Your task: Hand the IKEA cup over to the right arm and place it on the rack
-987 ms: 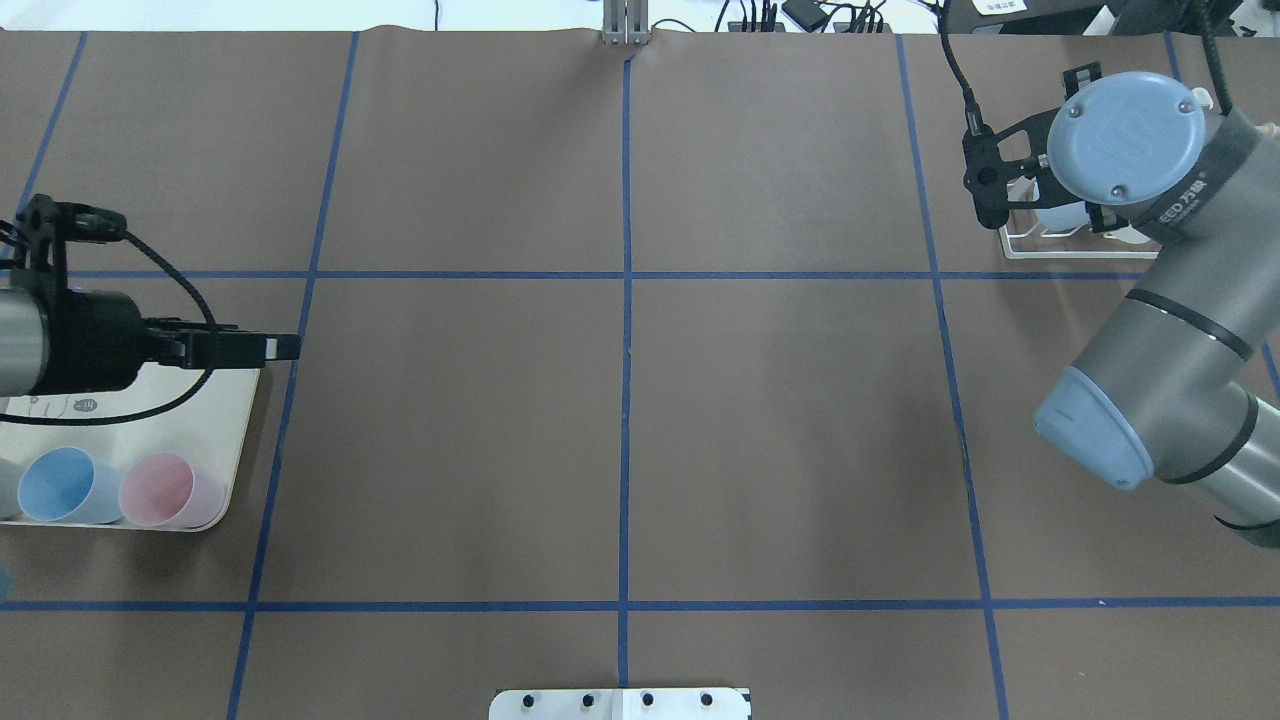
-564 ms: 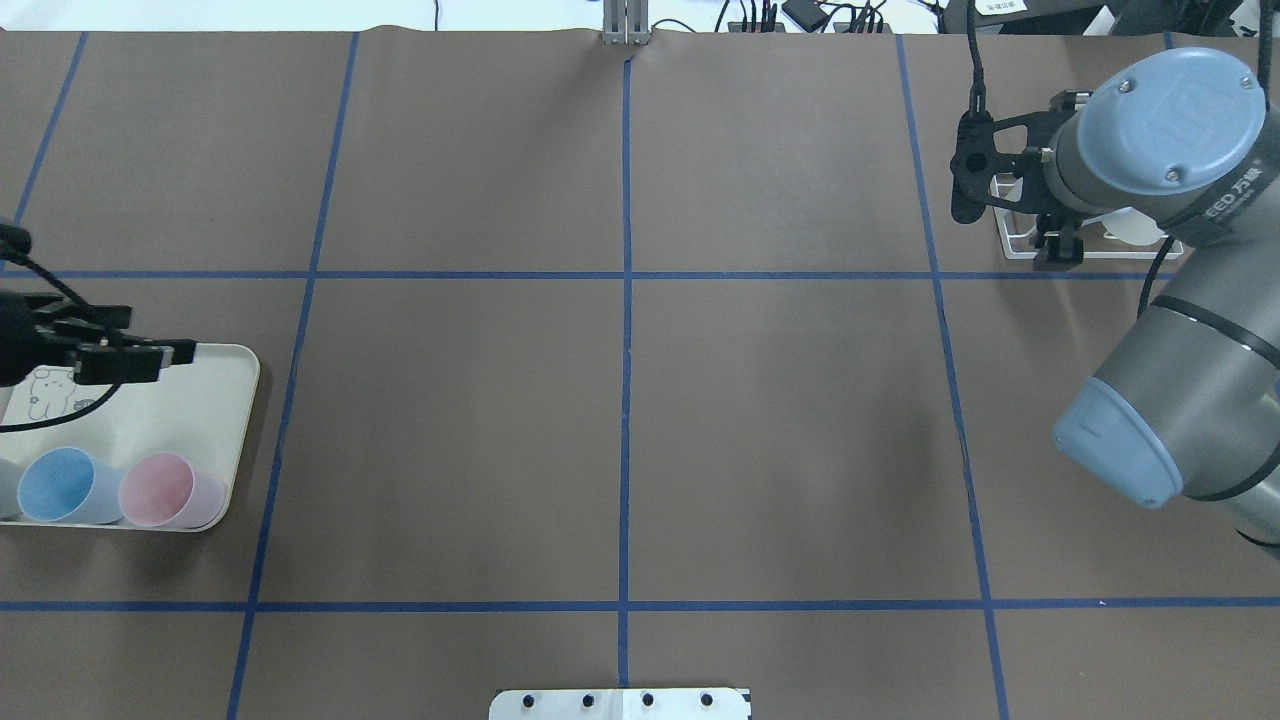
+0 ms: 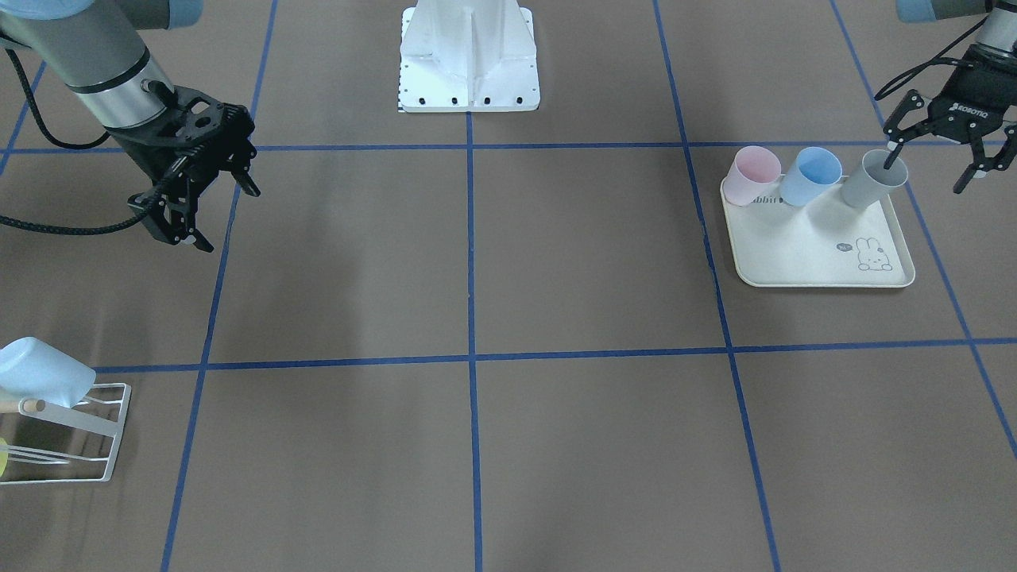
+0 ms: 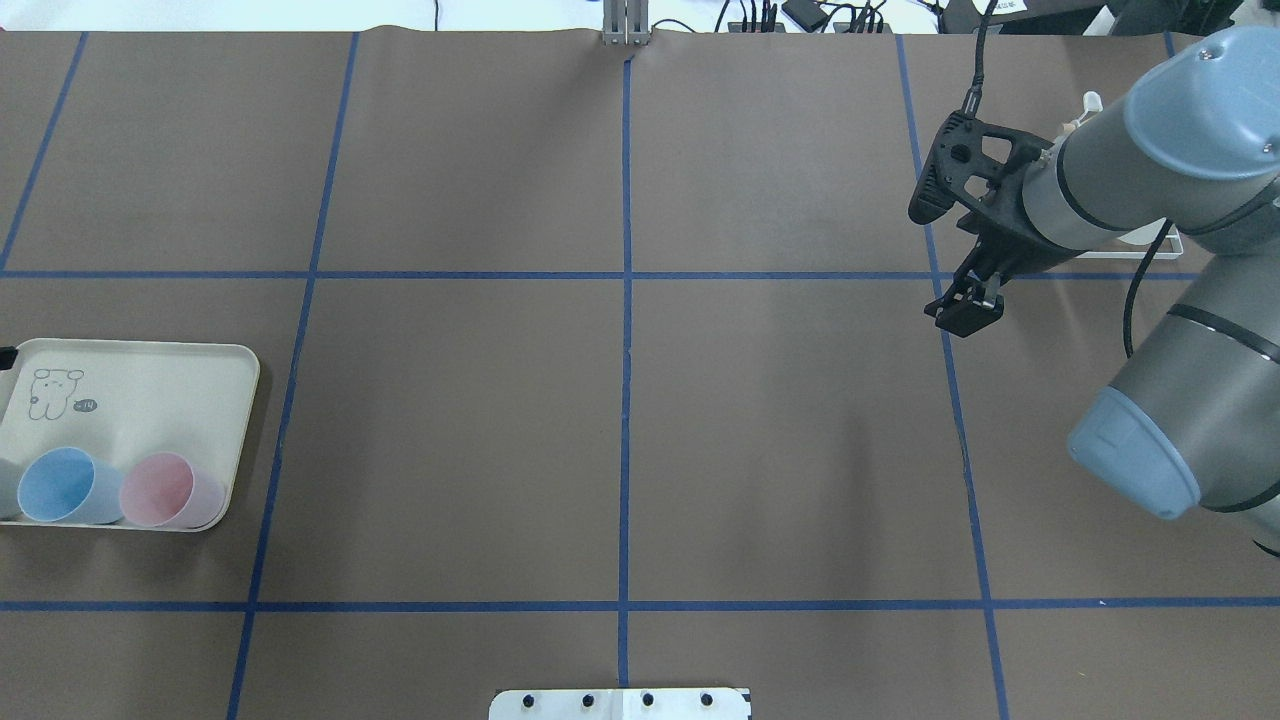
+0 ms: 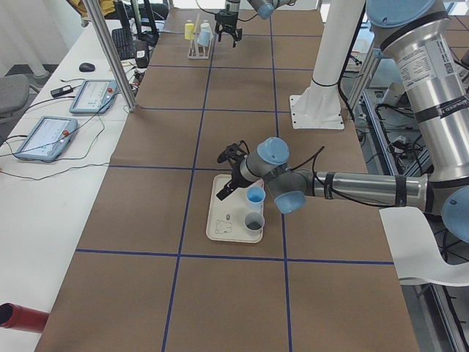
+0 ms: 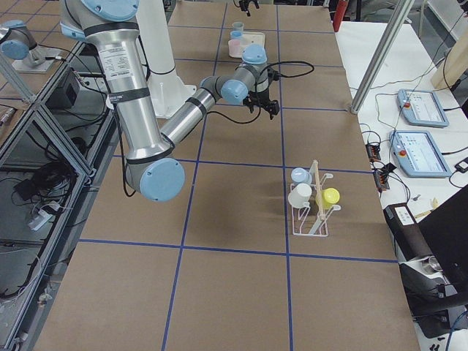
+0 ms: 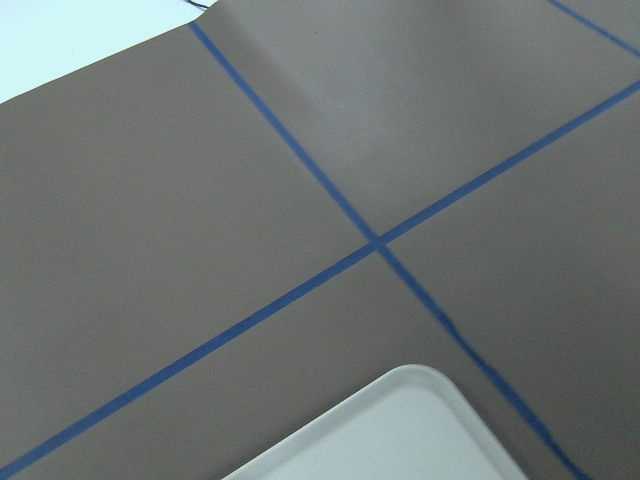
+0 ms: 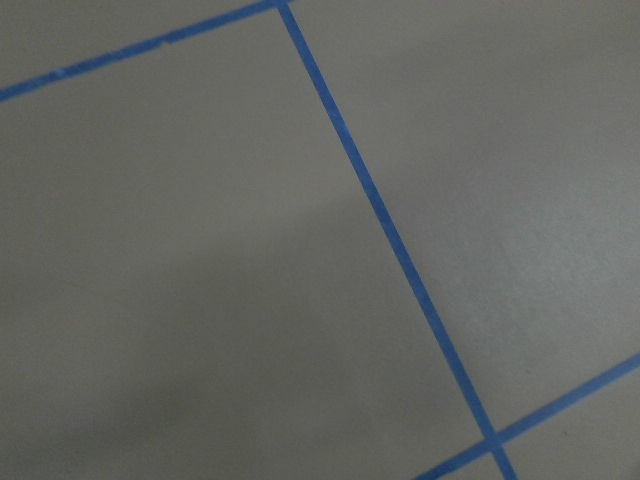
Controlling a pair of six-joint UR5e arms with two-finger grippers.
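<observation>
A pink cup (image 3: 753, 175), a blue cup (image 3: 817, 175) and a grey cup (image 3: 872, 181) stand in a row on the cream rabbit-print tray (image 3: 818, 258). My left gripper (image 3: 928, 175) hangs open and empty at the tray's outer end. One of its fingertips (image 3: 893, 159) overlaps the grey cup's rim in the front view, and I cannot tell if it touches. My right gripper (image 3: 232, 221) is open and empty above bare table. The white rack (image 3: 79, 433) stands apart from it and holds a pale blue cup (image 3: 40, 373). In the overhead view the right gripper (image 4: 968, 308) is left of the rack (image 4: 1150, 250).
The rack (image 6: 314, 212) also carries a white and a yellow cup. Blue tape lines grid the brown table. The robot's white base plate (image 3: 469, 79) sits at the robot's edge. The left wrist view shows only a tray corner (image 7: 400, 430) and table.
The left gripper has pulled back leftward, to the tray's outer end and almost out of the overhead view. The right arm has swung away from the rack, leftward and nearer the robot.
</observation>
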